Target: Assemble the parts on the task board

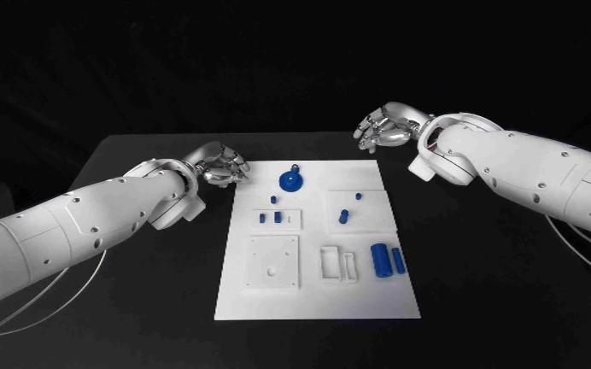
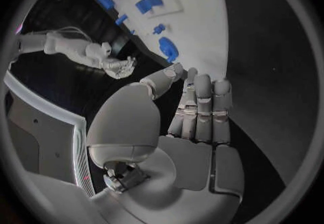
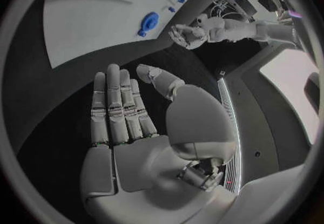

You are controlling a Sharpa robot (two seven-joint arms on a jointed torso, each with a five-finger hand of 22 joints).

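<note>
The white task board lies in the middle of the black table. On it I see a round blue part near the far edge, small blue pieces in the middle, and two blue cylinders at the right. My left hand hovers left of the board's far corner, empty, its fingers straight and apart from the thumb. My right hand hangs beyond the board's far right corner, fingers extended, holding nothing. The left wrist view shows the round blue part just past the fingertips.
A raised square plate and a white slotted block sit on the board's near half. Black table surface spreads on both sides of the board. The right hand shows in the left wrist view, the left hand in the right.
</note>
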